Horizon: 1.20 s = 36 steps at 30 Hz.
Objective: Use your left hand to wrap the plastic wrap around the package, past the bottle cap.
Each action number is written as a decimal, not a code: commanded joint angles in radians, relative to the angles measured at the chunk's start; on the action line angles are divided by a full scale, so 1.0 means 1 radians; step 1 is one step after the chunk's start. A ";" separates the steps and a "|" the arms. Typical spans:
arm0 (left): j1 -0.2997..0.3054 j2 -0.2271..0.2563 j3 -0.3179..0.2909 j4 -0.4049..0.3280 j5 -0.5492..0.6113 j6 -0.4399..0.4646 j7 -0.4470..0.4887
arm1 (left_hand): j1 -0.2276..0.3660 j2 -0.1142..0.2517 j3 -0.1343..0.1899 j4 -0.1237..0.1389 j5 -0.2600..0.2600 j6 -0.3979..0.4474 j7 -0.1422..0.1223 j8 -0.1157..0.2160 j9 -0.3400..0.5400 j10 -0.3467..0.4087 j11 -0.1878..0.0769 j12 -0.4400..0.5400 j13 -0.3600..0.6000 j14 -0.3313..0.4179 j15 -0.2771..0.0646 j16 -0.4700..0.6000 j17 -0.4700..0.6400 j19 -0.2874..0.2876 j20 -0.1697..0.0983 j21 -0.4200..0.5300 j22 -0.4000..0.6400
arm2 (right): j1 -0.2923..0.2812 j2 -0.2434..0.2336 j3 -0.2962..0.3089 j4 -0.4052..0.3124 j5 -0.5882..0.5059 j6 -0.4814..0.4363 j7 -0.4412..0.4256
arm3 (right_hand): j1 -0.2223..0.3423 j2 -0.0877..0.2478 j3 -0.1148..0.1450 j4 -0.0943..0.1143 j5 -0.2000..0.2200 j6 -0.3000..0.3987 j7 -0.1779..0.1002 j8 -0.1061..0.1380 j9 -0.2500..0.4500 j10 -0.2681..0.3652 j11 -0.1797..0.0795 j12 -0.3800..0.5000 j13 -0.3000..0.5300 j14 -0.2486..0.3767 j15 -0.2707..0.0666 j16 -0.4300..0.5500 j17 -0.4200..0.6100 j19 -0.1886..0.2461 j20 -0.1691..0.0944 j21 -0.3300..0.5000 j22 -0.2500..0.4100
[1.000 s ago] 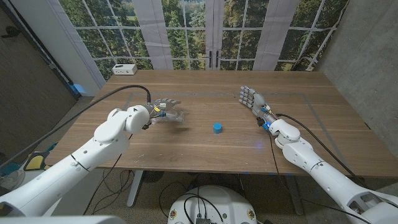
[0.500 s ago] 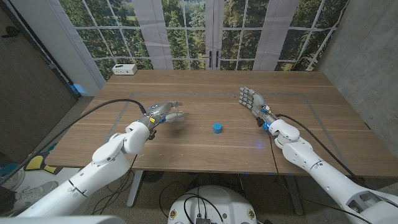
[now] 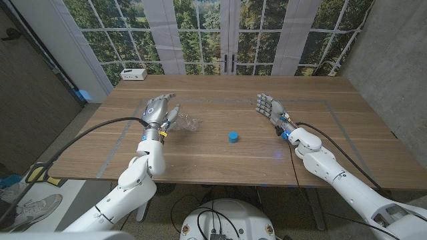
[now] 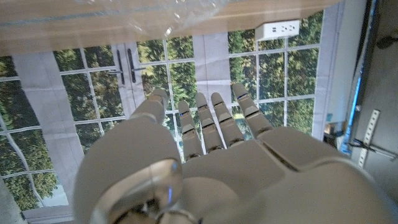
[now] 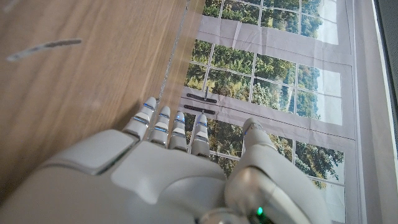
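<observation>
Left robot hand (image 3: 156,109), fingers spread and holding nothing, stands just left of crumpled plastic wrap (image 3: 187,123) on bench (image 3: 200,153); blue bottle cap (image 3: 233,137) farther right; right robot hand (image 3: 269,107) open, well apart.

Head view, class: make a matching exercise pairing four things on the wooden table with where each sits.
Things:
1. small blue round bottle cap
2. crumpled clear plastic wrap
3. white rectangular power strip
4. right hand

Places:
A. far left corner
B. near the table's middle
C. beside the left hand
D. right of the cap

Pairs: 1-B, 2-C, 3-A, 4-D
</observation>
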 commanded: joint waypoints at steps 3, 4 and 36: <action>-0.056 -0.027 0.134 0.034 0.194 0.395 0.122 | 0.040 -0.019 0.024 -0.012 -0.002 0.041 -0.005 0.008 0.003 0.024 -0.013 0.003 -0.001 0.016 -0.042 -0.006 0.000 0.014 -0.009 0.010 0.003 | 0.003 -0.002 0.000 0.003 0.000 -0.001 0.005 | -0.006 0.004 -0.001 0.001 -0.002 0.010 0.001 0.000 0.003 0.008 -0.002 0.004 0.001 0.008 0.002 0.005 0.005 0.002 0.003 0.002 0.003; -0.051 -0.040 0.122 0.040 0.175 0.391 0.144 | 0.043 -0.022 0.022 -0.011 -0.003 0.042 -0.006 0.007 0.003 0.028 -0.019 0.003 -0.002 0.017 -0.043 -0.006 0.001 0.014 -0.010 0.011 0.003 | 0.002 -0.002 0.001 0.000 -0.001 -0.004 -0.001 | -0.006 0.004 -0.001 0.001 -0.002 0.010 0.001 0.000 0.003 0.008 -0.001 0.004 0.001 0.009 0.003 0.005 0.005 0.002 0.002 0.002 0.003; -0.079 0.003 -0.031 -0.043 -0.351 0.371 0.049 | -0.192 -0.172 -0.147 0.058 -0.026 -0.091 0.077 -0.077 0.002 0.042 0.089 -0.068 -0.025 0.034 0.042 -0.052 0.001 -0.003 0.049 0.011 -0.009 | -0.005 -0.007 0.003 -0.012 -0.003 -0.007 -0.011 | -0.011 0.000 -0.005 0.001 -0.003 0.010 0.001 -0.001 0.003 0.009 0.000 0.003 0.001 0.011 0.004 0.004 0.005 0.004 0.004 0.002 0.003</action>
